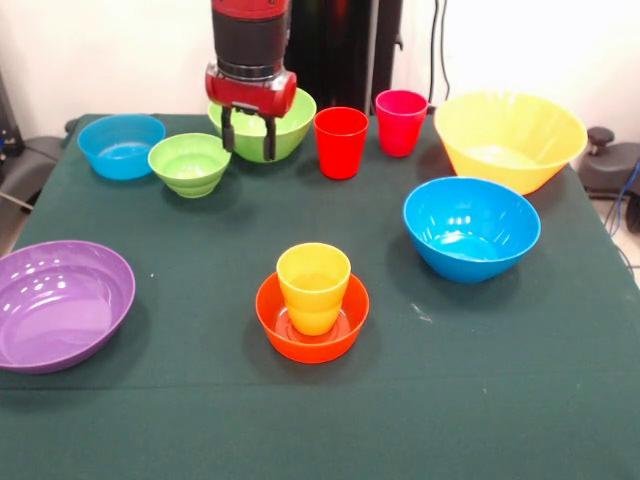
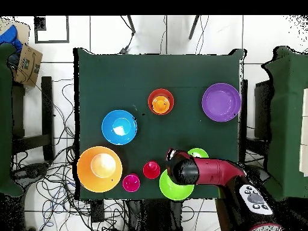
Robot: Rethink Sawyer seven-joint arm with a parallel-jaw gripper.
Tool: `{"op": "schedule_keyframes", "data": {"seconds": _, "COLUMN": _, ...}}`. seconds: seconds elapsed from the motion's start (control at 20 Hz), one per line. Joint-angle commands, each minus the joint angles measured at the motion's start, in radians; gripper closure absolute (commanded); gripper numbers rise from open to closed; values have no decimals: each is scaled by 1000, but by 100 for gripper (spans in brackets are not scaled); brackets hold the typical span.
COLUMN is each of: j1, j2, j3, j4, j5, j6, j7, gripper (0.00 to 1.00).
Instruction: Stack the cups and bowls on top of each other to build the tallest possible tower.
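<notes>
While only the first pairing has been made, the tower [image 1: 312, 305] is seen near the middle of the table [image 1: 200, 420]: a yellow-orange cup [image 1: 313, 283] is set upright inside a small orange bowl [image 1: 311, 335], and nothing is stacked above it. Everything else is left standing singly. A small green bowl [image 1: 189, 163], a larger green bowl [image 1: 290, 125], a red cup [image 1: 340, 141] and a pink cup [image 1: 400, 121] are ranged along the far side, with a small blue bowl [image 1: 121, 145] at one end and a large yellow bowl [image 1: 510, 137] at the other. A bigger blue bowl [image 1: 471, 227] and a wide purple bowl [image 1: 62, 302] are set apart nearer the camera. The end effector [image 1: 248, 133] is held above the two green bowls, its dark fingers [image 1: 228, 130] parted and nothing gripped between them. Most of the work is judged to remain, and the small green bowl is probably to be taken next
</notes>
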Motion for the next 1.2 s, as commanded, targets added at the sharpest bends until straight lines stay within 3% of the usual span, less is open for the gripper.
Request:
{"op": "schedule_keyframes", "data": {"seconds": 0.05, "j1": -12, "j2": 65, "j3": 63, "j4": -102, "j5": -90, "j6": 49, "j7": -84, "gripper": 0}}
{"op": "schedule_keyframes", "data": {"seconds": 0.35, "j1": -25, "j2": 87, "j3": 57, "j4": -125, "j5": -116, "j6": 50, "j7": -83, "gripper": 0}}
{"op": "schedule_keyframes", "data": {"seconds": 0.9, "j1": 52, "j2": 118, "j3": -60, "j4": -178, "j5": -186, "j6": 21, "j7": -24, "gripper": 0}}
{"op": "schedule_keyframes", "data": {"seconds": 1.2, "j1": 24, "j2": 141, "j3": -47, "j4": -166, "j5": -203, "j6": -14, "j7": -22, "gripper": 0}}
